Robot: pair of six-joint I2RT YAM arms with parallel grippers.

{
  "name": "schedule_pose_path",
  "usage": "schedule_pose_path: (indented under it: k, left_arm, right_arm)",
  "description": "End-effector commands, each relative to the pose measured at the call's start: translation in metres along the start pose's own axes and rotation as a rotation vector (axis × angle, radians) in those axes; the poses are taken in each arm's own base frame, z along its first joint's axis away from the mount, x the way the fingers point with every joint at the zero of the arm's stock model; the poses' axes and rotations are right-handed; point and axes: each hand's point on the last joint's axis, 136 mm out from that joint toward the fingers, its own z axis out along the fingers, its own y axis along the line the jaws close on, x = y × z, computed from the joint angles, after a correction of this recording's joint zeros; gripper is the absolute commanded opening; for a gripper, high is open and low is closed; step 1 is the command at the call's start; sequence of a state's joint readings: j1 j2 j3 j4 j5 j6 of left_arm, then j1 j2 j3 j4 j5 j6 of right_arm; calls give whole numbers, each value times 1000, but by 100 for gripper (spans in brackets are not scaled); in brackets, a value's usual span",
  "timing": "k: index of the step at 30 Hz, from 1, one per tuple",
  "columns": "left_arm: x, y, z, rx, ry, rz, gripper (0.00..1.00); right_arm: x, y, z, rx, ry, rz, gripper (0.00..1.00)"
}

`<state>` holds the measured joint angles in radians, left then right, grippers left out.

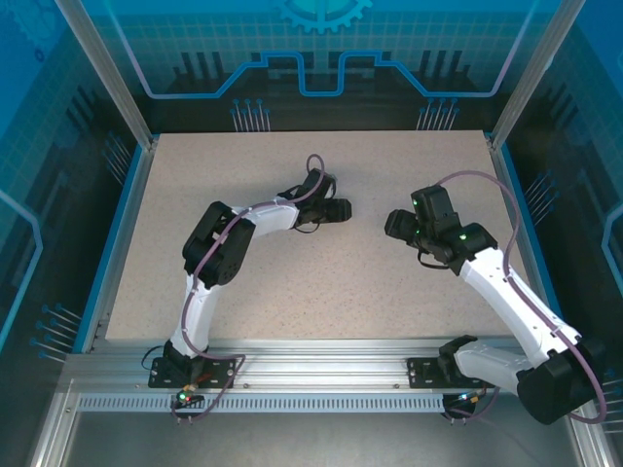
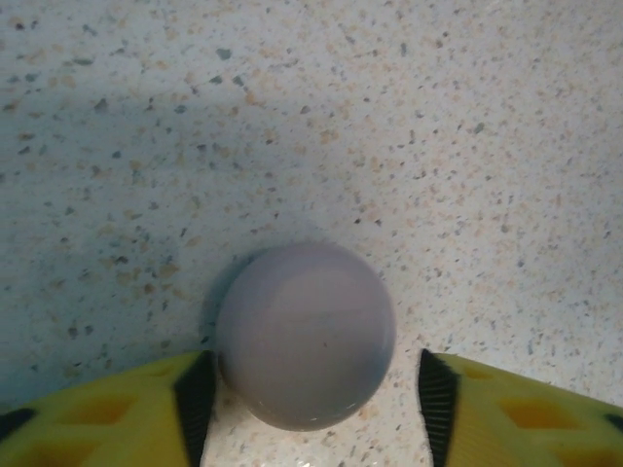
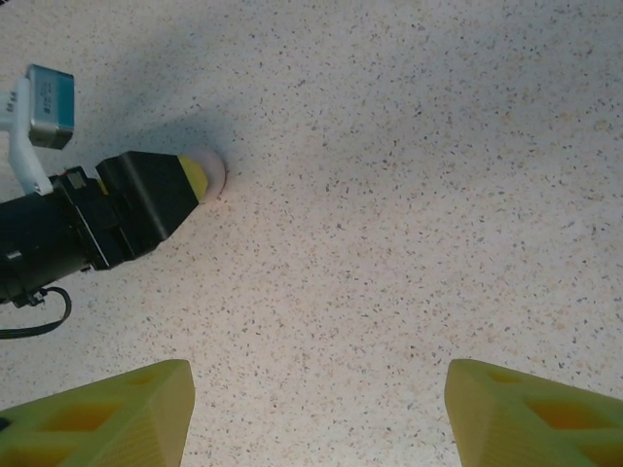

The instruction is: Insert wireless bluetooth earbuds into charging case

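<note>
Top camera looks down from behind; both wrist cameras, the left one near the table (image 1: 321, 282), share the round case (image 2: 305, 336).

White arms (image 1: 198, 309), black joints (purple cables (image 1: 474, 174)), yellow fingers (image 2: 97, 416).

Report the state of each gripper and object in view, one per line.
left gripper: open, jaws either side of the round case, not clamped on it
right gripper: open, nothing between its jaws
round case: lid shut, resting on the table
</note>
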<state>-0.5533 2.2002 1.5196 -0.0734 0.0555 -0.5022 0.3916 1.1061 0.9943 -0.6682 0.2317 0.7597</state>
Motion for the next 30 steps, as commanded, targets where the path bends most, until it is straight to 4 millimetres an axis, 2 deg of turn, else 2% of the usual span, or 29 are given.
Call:
schedule_pose_path:
  k: [1,5,10,13,19,24,30]
  left_arm:
    - [-22,0,-24,-42,-44,24,71]
    - [-39,2,-50,-88,-96,53,98]
    - [-63,2,-91,-134,-162,95,99]
    - [-75,3,-119,-160,-215,113,99]
    - [-90,3,-185,-203,-332,168,99]
    - [-88,12,-237,-232,-437,205,99]
    - [-77,32,-278,-270,-622,265,99]
  right_arm:
    - [-13,3,-8,-3,-23,4,70]
    - [-16,5,-11,-8,-26,-1,71]
    - [-20,6,-15,-5,-36,-5,83]
    - [-24,4,-17,10,-46,-5,100]
    - [-34,-7,-20,67,-64,-49,100]
    - [-50,-22,-22,158,-98,-131,100]
    - [-77,-56,-25,255,-214,-121,100]
